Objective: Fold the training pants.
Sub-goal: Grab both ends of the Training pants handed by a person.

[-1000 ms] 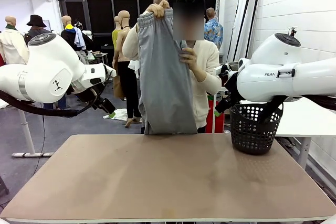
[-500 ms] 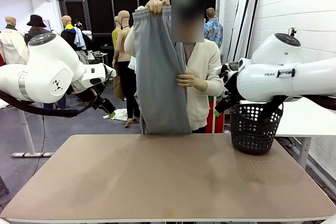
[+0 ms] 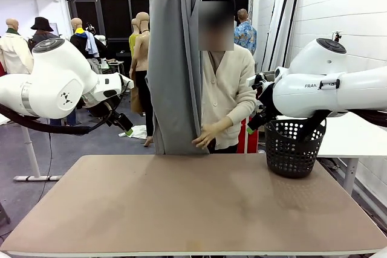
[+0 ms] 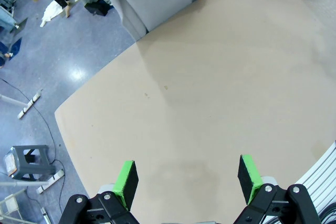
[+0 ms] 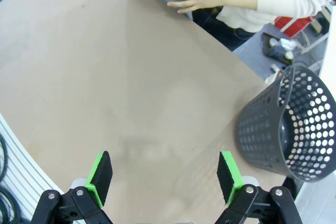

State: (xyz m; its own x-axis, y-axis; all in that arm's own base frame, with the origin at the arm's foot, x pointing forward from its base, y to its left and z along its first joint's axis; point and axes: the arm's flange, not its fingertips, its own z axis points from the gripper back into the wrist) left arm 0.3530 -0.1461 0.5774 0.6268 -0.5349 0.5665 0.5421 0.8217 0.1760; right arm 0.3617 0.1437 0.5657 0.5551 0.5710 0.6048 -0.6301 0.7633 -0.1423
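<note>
At the twelve o'clock edge of the worktop [image 3: 193,209], a person holds the training pants [image 3: 174,64] hanging upright, one hand [image 3: 206,136] at their hem. Left pincer [image 4: 186,176] and right pincer [image 5: 164,176] hover wide open, gripping nothing.

You face a tan tabletop [image 3: 193,209] with rounded corners, its surface faintly mottled. On your right runs a white painted block wall [image 3: 344,10], with tall dark-framed panels [image 3: 289,22] leaning against it at the far end. The far wall holds a row of dark glazed panes [image 3: 112,16] under a white band. The floor [image 3: 84,149] is glossy grey-blue, and a bright glint [image 4: 77,73] of overhead light shows on it. A grey stool [image 4: 29,162] stands off the table's left side, toward the near end. A white table [image 3: 357,137] sits to the right.
</note>
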